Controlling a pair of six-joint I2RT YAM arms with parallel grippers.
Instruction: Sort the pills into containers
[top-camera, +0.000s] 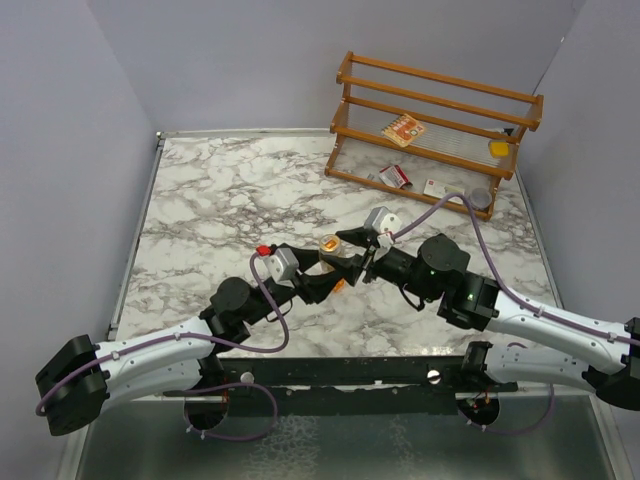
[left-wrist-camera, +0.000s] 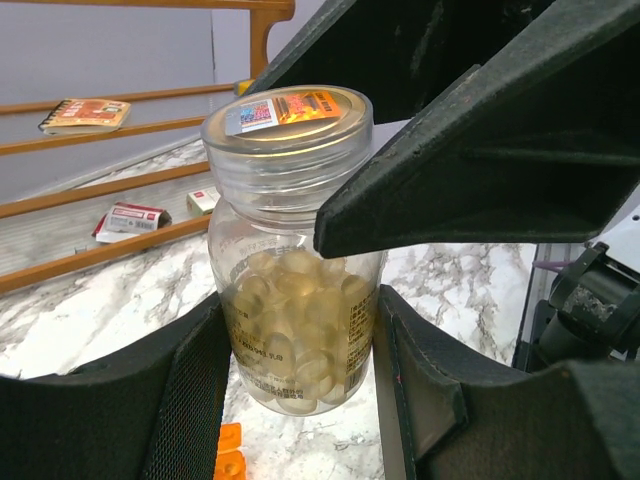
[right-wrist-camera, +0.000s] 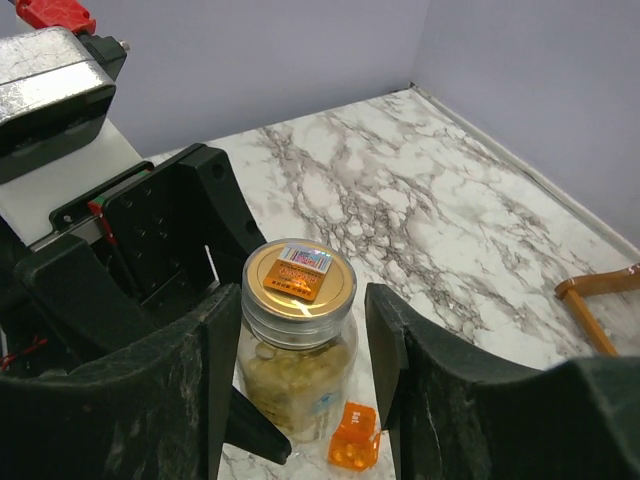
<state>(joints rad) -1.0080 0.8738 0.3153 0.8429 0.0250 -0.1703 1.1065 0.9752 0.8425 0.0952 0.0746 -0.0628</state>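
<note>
Clear jar (left-wrist-camera: 295, 330): upright between the two arms over the middle of the marble table (top-camera: 220, 200), filled with pale yellow softgels; its base is held clear of the marble
Lid (right-wrist-camera: 300, 275): screwed on, with an orange-and-white sticker on top
Left gripper (top-camera: 322, 265): clamped on the jar's lower body, one pad pressed to each side
Right gripper (right-wrist-camera: 300, 300): comes in from the opposite side, with a finger on either side of the lid and shoulder; one finger seems to touch the jar wall and a sliver of gap shows at the other, so I cannot tell whether it grips
Orange box (right-wrist-camera: 352, 440): on the marble below the jar's foot, sitting askew
Wooden rack (top-camera: 440, 110): far right corner, with red-and-white packets (top-camera: 403, 131) on its shelves
</note>
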